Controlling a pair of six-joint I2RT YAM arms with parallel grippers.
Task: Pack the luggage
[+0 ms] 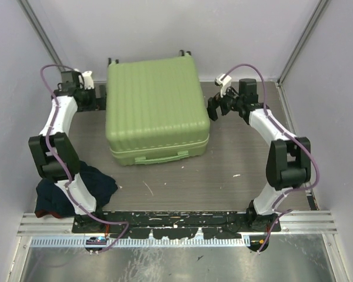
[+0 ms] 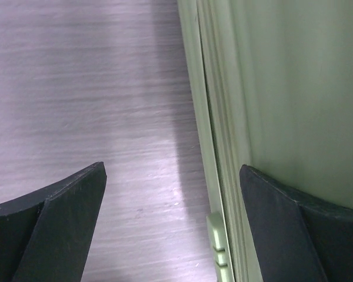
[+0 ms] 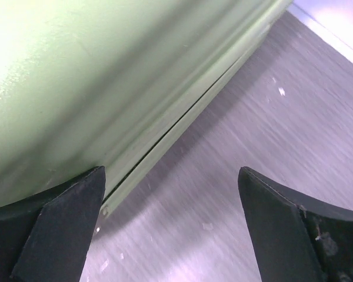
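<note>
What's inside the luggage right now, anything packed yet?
Cannot tell: the luggage lies closed, ribbed shell up, so its inside is covered. A dark garment lies outside on the table, partly under the left arm.

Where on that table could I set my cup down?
Bare table lies in front of the suitcase, between it and the arm bases, widest toward the right. Crowded: both suitcase sides, where the left gripper and right gripper sit close, and the near-left corner with the dark cloth.

Top camera: high over the near edge, looking down on the whole table [image 1: 241,158]. Wrist cameras: close, low, facing opposite sides of luggage [image 1: 156,100]; all three share it.
</note>
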